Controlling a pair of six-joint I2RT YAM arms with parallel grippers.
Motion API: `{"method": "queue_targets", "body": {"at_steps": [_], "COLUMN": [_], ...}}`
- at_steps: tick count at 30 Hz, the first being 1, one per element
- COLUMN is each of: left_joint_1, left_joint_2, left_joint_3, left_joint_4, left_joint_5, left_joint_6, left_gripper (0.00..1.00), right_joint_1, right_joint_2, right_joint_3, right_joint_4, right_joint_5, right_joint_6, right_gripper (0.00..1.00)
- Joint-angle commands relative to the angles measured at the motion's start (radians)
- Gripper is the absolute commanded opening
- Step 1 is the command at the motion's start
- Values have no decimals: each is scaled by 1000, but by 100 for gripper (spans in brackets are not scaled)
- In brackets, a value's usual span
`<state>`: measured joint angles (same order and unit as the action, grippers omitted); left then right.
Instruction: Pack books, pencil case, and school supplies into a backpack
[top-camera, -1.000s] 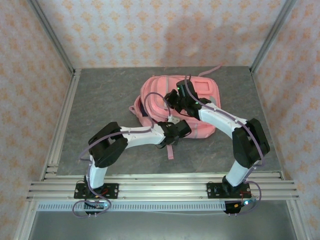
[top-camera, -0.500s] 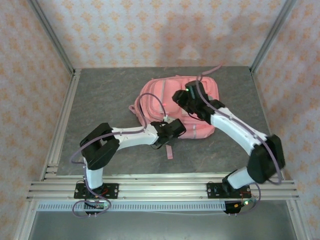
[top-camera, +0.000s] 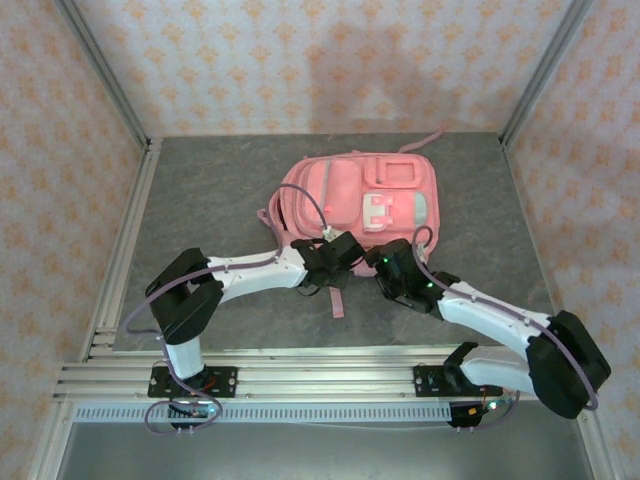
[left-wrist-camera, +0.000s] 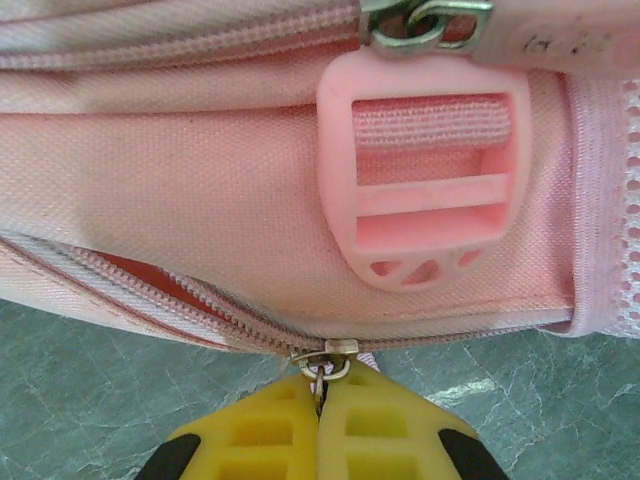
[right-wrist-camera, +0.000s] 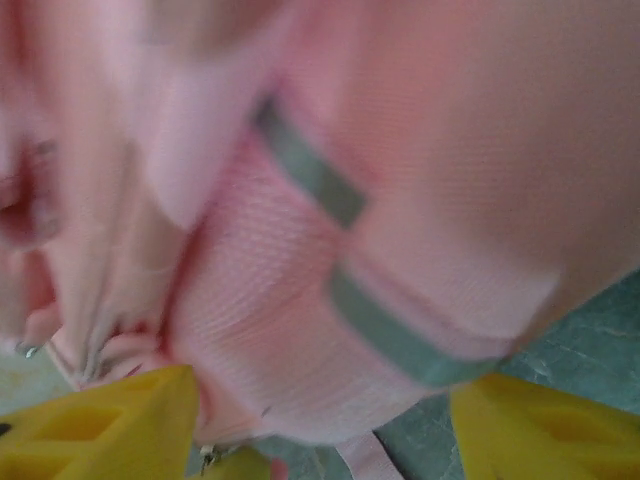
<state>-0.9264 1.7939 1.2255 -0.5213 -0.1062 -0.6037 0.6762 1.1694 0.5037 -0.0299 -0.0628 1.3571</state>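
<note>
The pink backpack (top-camera: 360, 200) lies flat on the table, front pockets up. My left gripper (top-camera: 338, 252) is at its near edge; the left wrist view shows the yellow fingers (left-wrist-camera: 260, 435) shut on the metal zipper pull (left-wrist-camera: 322, 372) of the side zipper, beneath a pink plastic buckle (left-wrist-camera: 425, 180). To the left of the slider the zipper (left-wrist-camera: 150, 300) gapes slightly. My right gripper (top-camera: 388, 265) sits just right of it at the same edge, open, its blurred fingers (right-wrist-camera: 100, 420) wide either side of the backpack's corner (right-wrist-camera: 330, 300). Books, pencil case and school supplies are out of view.
A loose pink strap (top-camera: 338, 300) trails from the backpack toward the near edge, between the two arms. Another strap (top-camera: 425, 138) reaches toward the back wall. Bare grey table (top-camera: 200, 200) lies left of the backpack; patterned walls enclose three sides.
My right arm has left the top of the backpack and swung down to its near edge. The left gripper has slid slightly left along that edge, still holding the pull.
</note>
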Motion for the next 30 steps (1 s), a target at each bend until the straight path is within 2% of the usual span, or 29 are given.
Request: {"method": "queue_targets", "body": {"at_steps": [1, 4, 6, 8, 9, 12, 14, 18, 23, 28, 30], "left_joint_1": [8, 8, 8, 7, 9, 16, 27, 64, 94, 95, 97], "left_joint_2": [-21, -32, -45, -59, -64, -74, -78, -87, -109, -132, -140], "left_joint_3": [2, 2, 1, -1, -1, -5, -13, -44, -77, -86, -94], "left_joint_4": [3, -4, -16, -30, -39, -60, -71, -69, -63, -69, -68], "left_joint_5": [24, 27, 17, -2, -17, -49, -61, -50, -42, -49, -51], "left_joint_6": [-10, -10, -2, 9, 16, 35, 46, 60, 60, 59, 61], "left_gripper": [0, 0, 0, 0, 0, 0, 0, 0, 0, 0, 0], "right_joint_1": [-5, -20, -31, -40, -46, -59, -64, -94, -147, -252, -309], "right_joint_2": [60, 118, 150, 162, 159, 113, 66, -28, -97, -86, -65], "right_joint_3": [-43, -73, -91, -104, -104, -91, -82, -69, -50, 27, 68], "right_joint_4": [286, 410, 476, 505, 489, 346, 240, 99, 3, -126, -191], "right_joint_5": [32, 40, 44, 47, 51, 94, 138, 182, 175, 107, 83], "right_joint_6": [75, 64, 67, 48, 40, -3, -32, -95, -197, -358, -403], "right_gripper": [74, 72, 65, 50, 40, 13, 7, 3, 3, 3, 6]}}
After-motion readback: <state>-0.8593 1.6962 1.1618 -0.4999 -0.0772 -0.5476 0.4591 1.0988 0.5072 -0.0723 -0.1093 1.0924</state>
